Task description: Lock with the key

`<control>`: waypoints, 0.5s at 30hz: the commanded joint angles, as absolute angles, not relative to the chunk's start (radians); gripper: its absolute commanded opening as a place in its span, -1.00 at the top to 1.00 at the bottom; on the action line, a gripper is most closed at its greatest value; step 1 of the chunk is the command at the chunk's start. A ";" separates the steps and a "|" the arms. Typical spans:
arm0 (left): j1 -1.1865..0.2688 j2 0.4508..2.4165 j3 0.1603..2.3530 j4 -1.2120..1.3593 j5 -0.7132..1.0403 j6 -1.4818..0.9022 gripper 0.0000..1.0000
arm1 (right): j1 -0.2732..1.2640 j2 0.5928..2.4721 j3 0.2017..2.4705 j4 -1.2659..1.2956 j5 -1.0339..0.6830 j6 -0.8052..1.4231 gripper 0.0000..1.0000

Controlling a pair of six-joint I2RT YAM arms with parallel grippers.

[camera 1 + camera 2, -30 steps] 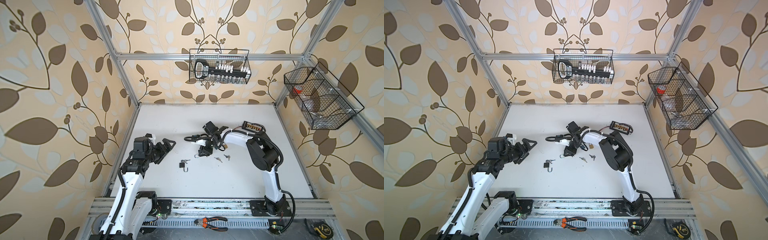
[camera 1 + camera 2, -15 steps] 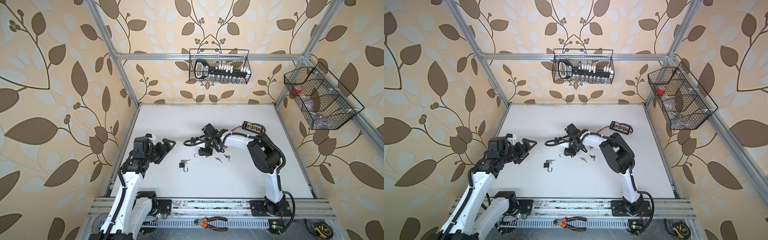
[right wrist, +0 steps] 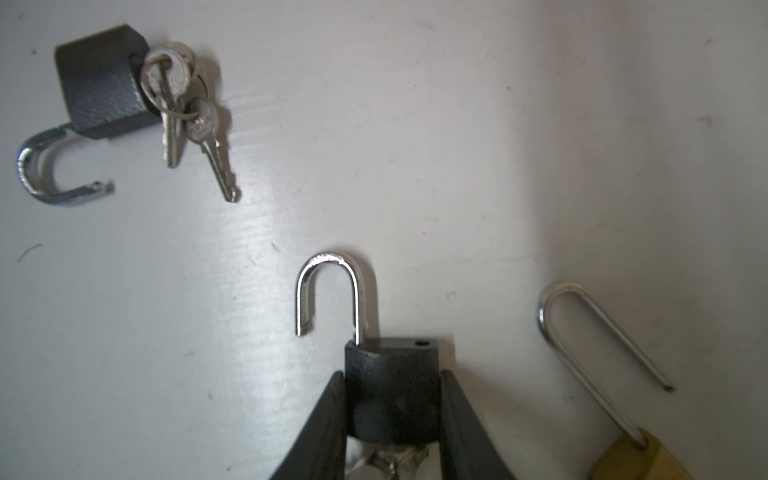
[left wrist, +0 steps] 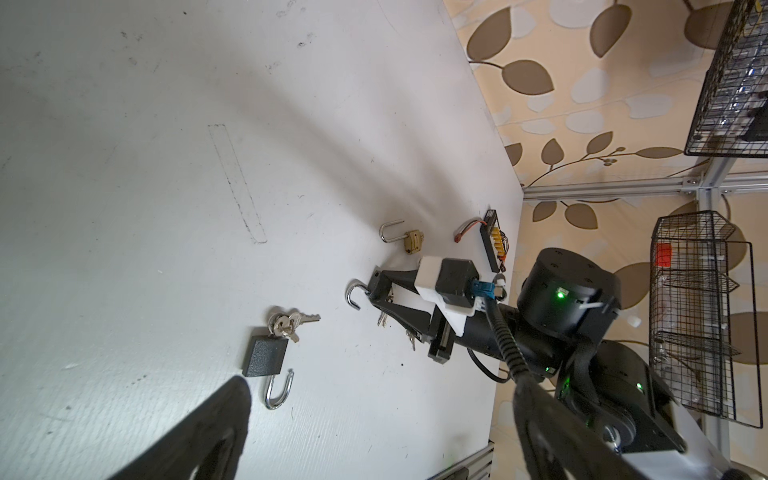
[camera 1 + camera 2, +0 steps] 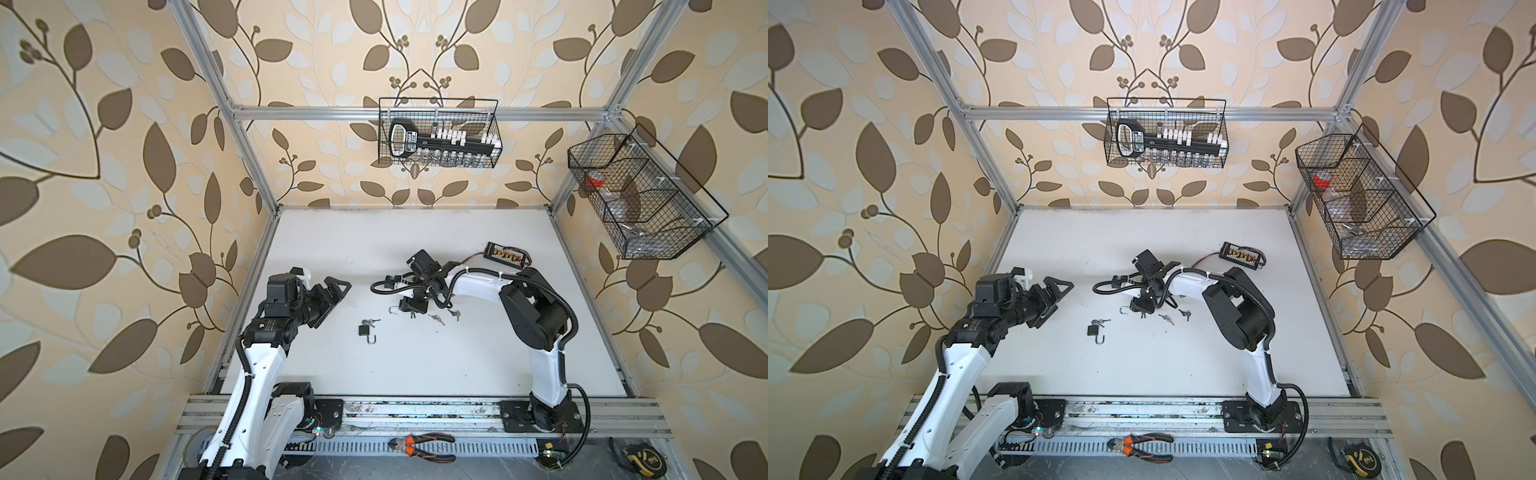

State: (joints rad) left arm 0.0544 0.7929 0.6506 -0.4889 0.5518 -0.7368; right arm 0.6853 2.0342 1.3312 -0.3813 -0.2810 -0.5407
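My right gripper (image 3: pixel 392 376) is shut on the body of a black padlock (image 3: pixel 390 399); its fingers press both sides and its open steel shackle (image 3: pixel 328 286) sticks out ahead. A key (image 3: pixel 390 461) shows behind the body. In both top views this gripper (image 5: pixel 409 305) (image 5: pixel 1142 305) sits low at mid-table. A second black padlock (image 5: pixel 365 330) (image 4: pixel 266 357), shackle open, lies left of it with a key ring (image 5: pixel 371 322) (image 3: pixel 178 95) at its base. My left gripper (image 5: pixel 334 297) (image 4: pixel 380 386) hovers open farther left, holding nothing.
A brass padlock (image 4: pixel 413 241) with a long open shackle lies by the right gripper. Loose keys (image 5: pixel 436 318) lie to its right. A connector board (image 5: pixel 505 253) sits at the back right. Wire baskets (image 5: pixel 438 133) (image 5: pixel 640 195) hang on the walls. Pliers (image 5: pixel 424 444) rest on the front rail.
The right gripper has stayed low at the black padlock and its jaws have narrowed onto the body. The left arm has not moved.
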 commanded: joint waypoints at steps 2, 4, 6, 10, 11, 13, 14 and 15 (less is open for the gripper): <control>0.067 0.794 0.646 -0.457 0.586 -0.715 -0.95 | 0.690 1.939 1.275 -0.328 -0.287 -0.452 0.61; 0.066 0.797 0.643 -0.437 0.604 -0.714 -0.96 | 0.690 1.890 1.244 -0.288 -0.287 -0.405 0.72; 0.067 0.807 0.643 -0.402 0.651 -0.705 -0.98 | 0.689 1.821 1.193 -0.228 -0.283 -0.341 0.87; 0.061 0.842 0.639 -0.300 0.753 -0.721 -0.98 | 0.686 1.683 1.075 -0.107 -0.295 -0.220 1.00; 0.053 0.844 0.639 -0.270 0.771 -0.722 -0.98 | 0.686 1.647 1.047 -0.083 -0.302 -0.188 1.00; 0.028 0.839 0.645 -0.230 0.782 -0.718 -0.97 | 0.686 1.584 0.997 -0.041 -0.319 -0.129 1.00; 0.007 0.837 0.650 -0.211 0.781 -0.715 -0.97 | 0.686 1.549 0.972 -0.021 -0.337 -0.100 1.00; -0.018 0.835 0.653 -0.188 0.777 -0.710 -0.97 | 0.686 1.519 0.948 0.000 -0.361 -0.073 1.00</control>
